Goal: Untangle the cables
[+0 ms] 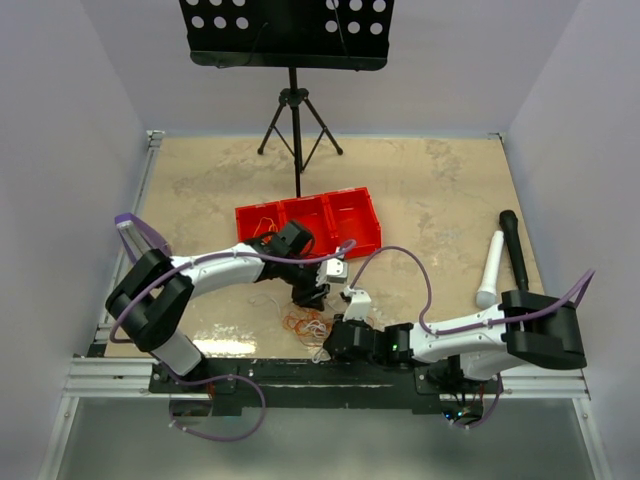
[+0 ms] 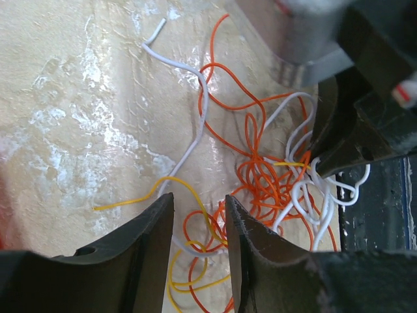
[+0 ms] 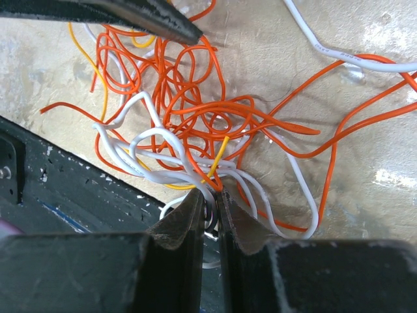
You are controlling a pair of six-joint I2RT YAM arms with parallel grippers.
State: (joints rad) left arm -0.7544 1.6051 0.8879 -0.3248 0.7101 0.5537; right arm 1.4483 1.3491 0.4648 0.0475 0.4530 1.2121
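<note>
**Separating one strand from the knot.** The thin, flexible orange, white and yellow cables [image 1: 306, 322] lie in a loose clump on the beige mottled table [image 1: 430, 180], close to its near edge and about midway along it, between the two arms. A red plastic three-compartment bin [image 1: 310, 222] sits farther back, toward the table's centre. The right gripper [image 3: 207, 194] is clamped, its black fingers almost together, on a bundle of white loops with an orange and a yellow strand at the near side of the clump, and so acts as the anchor. The left gripper [image 2: 199, 203] hangs low over the far side with its jaws apart. Orange and yellow strands lie loose in the gap and nothing there is pinched yet. For a clean step, the left jaws should close on a single strand rather than on the several now between them. The best choice is probably one with a visible free end, such as the long white wire [image 2: 203, 107] or the yellow wire [image 2: 166, 178]. The pull should then run slowly and low along the table, away from the anchor. If the whole clump follows, the chosen strand is probably also caught in the anchor's bundle, and one grip should be moved.
</note>
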